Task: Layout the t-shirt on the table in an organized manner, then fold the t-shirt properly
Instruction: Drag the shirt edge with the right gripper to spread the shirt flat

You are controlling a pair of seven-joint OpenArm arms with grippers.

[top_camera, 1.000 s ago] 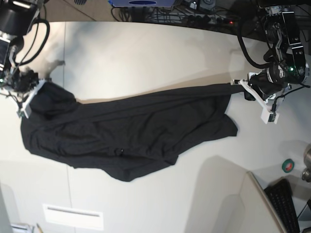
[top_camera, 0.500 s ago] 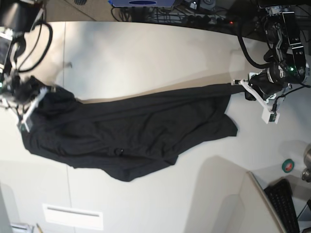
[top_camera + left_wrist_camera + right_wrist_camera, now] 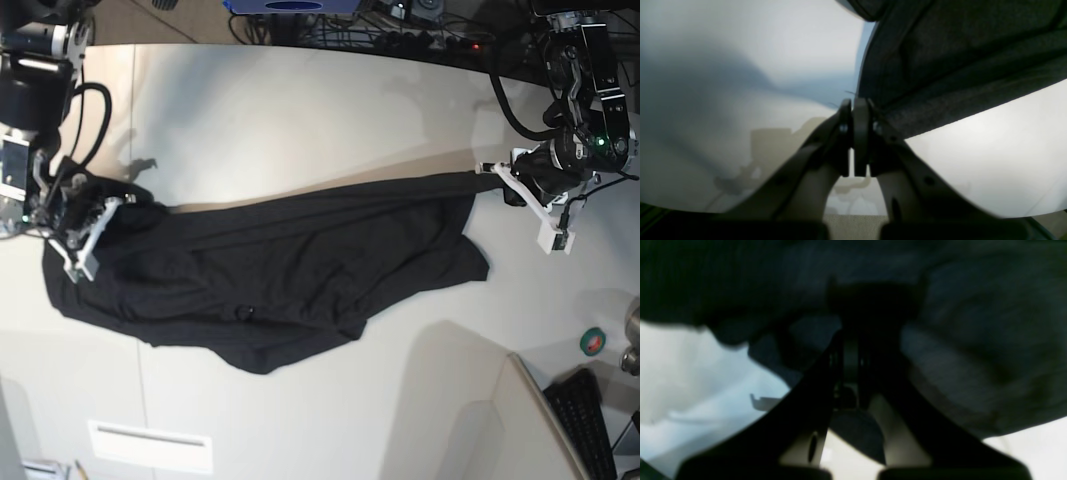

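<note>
Since a second earlier, the right gripper (image 3: 85, 225) had travelled rightward and slightly nearer over the cloth, carrying its bunched end of the t-shirt (image 3: 290, 270) inward, while the left gripper (image 3: 492, 178) had stayed where it was at the right side of the scene. Both claws were clamped: the left wrist view showed the jaws pressed together on a thin hem of the t-shirt, and the right wrist view, though dark and blurred, showed closed jaws buried in black fabric.

By my reading, the work was in the laying-out stage, not yet the folding. The garment lay stretched across the middle of the table (image 3: 300, 110), held at both ends, its far edge pulled taut into a line between the claws and its near part sagging in loose wrinkles toward the front. It showed plain black; no graphic was visible. The next move would likely call for spreading the slack body flat and squaring the sleeves, with both grips kept firm so that the hem did not slip free.
</note>
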